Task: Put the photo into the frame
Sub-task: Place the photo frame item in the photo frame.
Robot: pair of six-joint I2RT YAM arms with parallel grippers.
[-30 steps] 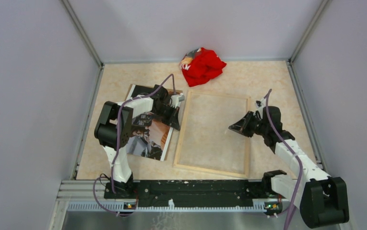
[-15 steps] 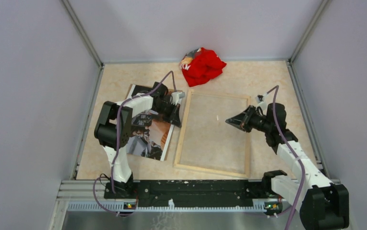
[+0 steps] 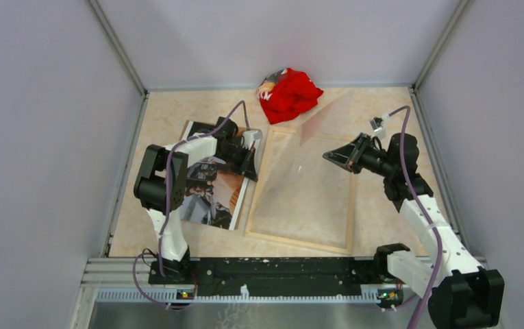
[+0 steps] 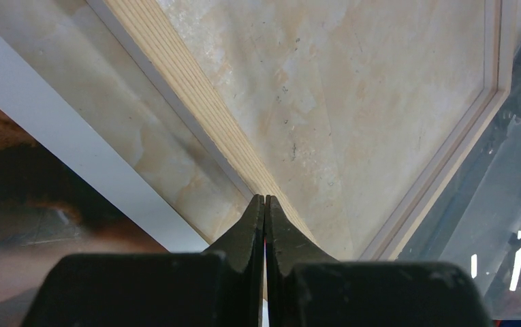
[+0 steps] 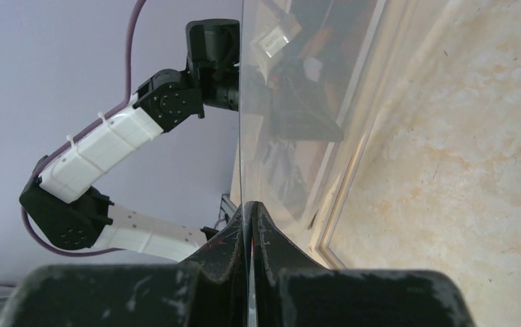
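Right gripper (image 3: 329, 157) jaws pinch the clear pane (image 3: 314, 133), tilted up off the frame (image 3: 298, 241). Left gripper (image 4: 265, 199) jaws are closed, tips at the frame's left rail; the photo (image 3: 212, 200) lies just left on the desk (image 3: 170, 116)

table (image 3: 375, 226): frame (image 3: 298, 241) is laid flat at centre | photo (image 3: 214, 195) is laid flat just beside it at 9 o'clock | cloth (image 3: 290, 96) is found at frame's 12 o'clock | pane (image 3: 314, 178) is tilted over frame, 9 o'clock edge down, 3 o'clock edge raised in right gripper (image 3: 326, 157) | left gripper (image 3: 252, 173) is set on frame's 9 o'clock rail
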